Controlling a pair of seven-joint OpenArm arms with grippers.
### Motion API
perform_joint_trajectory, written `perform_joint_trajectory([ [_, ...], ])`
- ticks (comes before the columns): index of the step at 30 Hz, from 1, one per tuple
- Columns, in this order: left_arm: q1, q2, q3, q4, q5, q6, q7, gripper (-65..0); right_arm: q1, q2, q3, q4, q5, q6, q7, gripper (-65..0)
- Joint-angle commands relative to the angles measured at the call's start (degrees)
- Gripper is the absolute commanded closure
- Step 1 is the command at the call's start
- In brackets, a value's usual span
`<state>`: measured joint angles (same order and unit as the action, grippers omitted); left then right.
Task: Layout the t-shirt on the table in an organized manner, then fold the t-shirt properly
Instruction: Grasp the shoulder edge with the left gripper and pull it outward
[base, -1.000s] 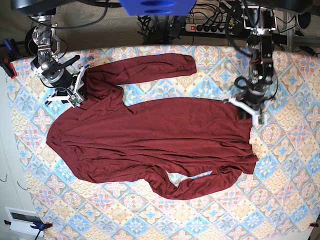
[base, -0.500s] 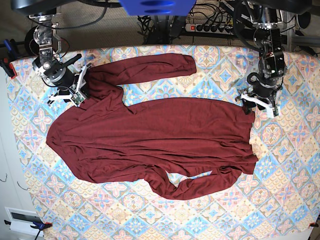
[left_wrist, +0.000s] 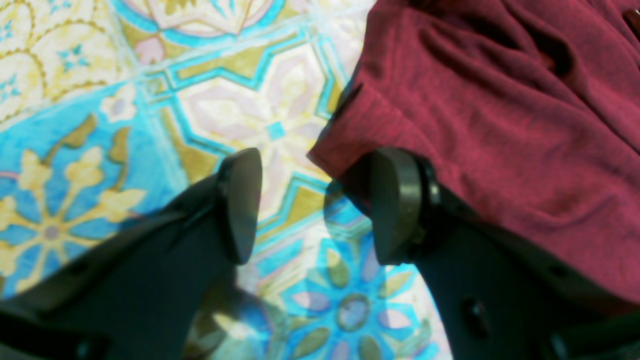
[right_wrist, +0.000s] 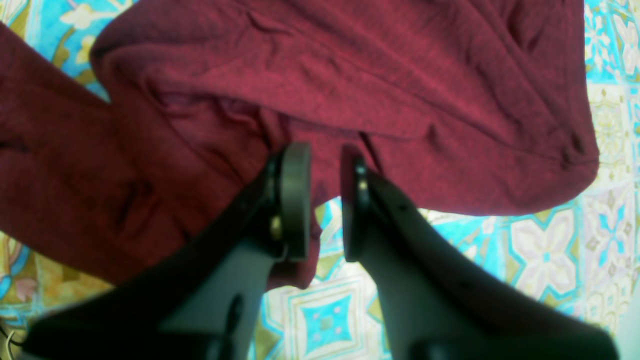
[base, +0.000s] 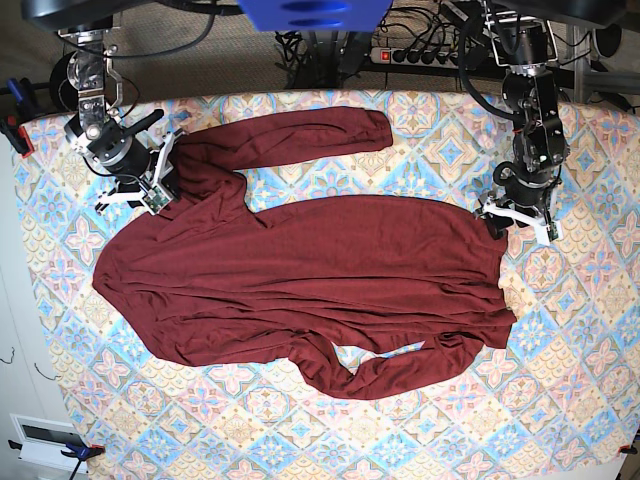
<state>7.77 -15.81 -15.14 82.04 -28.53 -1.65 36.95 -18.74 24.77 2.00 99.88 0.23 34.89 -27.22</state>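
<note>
The dark maroon t-shirt (base: 300, 270) lies spread across the patterned table (base: 560, 400), one long sleeve stretched along the far side and the other curled at the near side. My right gripper (base: 160, 185) is at the shirt's upper left by the sleeve joint. In the right wrist view, the right gripper (right_wrist: 325, 205) has its fingers nearly together with nothing between them, above the t-shirt (right_wrist: 400, 100). My left gripper (base: 517, 220) sits at the shirt's far right corner. The left wrist view shows the left gripper (left_wrist: 317, 207) open over bare table (left_wrist: 75, 150), with the t-shirt (left_wrist: 500, 125) corner just beyond its right finger (left_wrist: 395, 205).
Cables and a power strip (base: 420, 55) run behind the table's far edge. A clamp (base: 15, 130) grips the far left corner. A white device (base: 45, 435) sits off the table at the near left. Patterned cloth shows along the near side and right.
My left gripper opened, let go of the shirt's right corner and shifted a little to the right. The right gripper stayed where it was. The shirt has barely moved.
</note>
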Motion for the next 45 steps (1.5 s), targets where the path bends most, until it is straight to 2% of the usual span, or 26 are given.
perform_joint_trajectory([
  [1,-0.34,-0.32,0.85,0.47,-0.34,-0.50,0.55,-34.1,0.41,0.76,0.42,1.18,0.52,-0.21,1.16,-9.9],
  [4,-0.34,-0.49,4.63,0.47,-0.43,-0.50,0.55,-33.9,0.41,0.76,0.42,1.18,0.52,-0.21,1.16,-9.9],
  [6,-0.34,-0.49,5.51,0.47,-0.43,-0.50,0.55,-31.1,0.41,0.76,0.42,1.27,0.52,-0.21,1.16,-9.9],
  [11,-0.34,-0.23,5.69,0.47,-0.52,-0.59,0.28,-14.5,0.32,0.76,0.42,2.23,0.52,-0.21,1.16,-9.9],
  [14,0.01,-0.23,5.69,0.55,-0.52,-0.59,0.55,0.0,0.32,0.76,0.42,2.23,0.52,-0.21,1.16,-9.9],
  [18,2.47,-0.67,5.51,1.17,-0.70,-0.59,0.63,0.0,-0.47,0.76,0.68,2.23,0.52,-0.21,1.16,-9.8],
  [27,12.58,-1.46,5.07,11.89,-0.70,-0.59,0.63,0.0,-1.17,0.76,0.51,2.23,0.52,-0.21,1.16,-9.8],
  [31,16.54,-1.81,1.64,14.62,-0.70,-0.59,0.63,0.0,-1.17,0.76,0.51,2.23,0.52,-0.21,1.16,-9.8],
  [38,16.45,-2.25,-4.25,10.75,-0.70,-0.59,0.63,0.0,-1.26,0.76,0.42,2.23,0.52,-0.21,1.16,-9.8],
  [42,16.45,-2.34,-4.34,10.58,-1.22,-0.59,0.63,-4.5,-1.26,0.76,0.42,2.23,0.52,-0.21,1.16,-10.1],
  [45,16.45,-2.34,-4.34,10.58,-5.18,-0.50,0.63,-10.7,-1.26,0.76,0.77,2.23,0.52,-0.21,1.16,-10.2],
])
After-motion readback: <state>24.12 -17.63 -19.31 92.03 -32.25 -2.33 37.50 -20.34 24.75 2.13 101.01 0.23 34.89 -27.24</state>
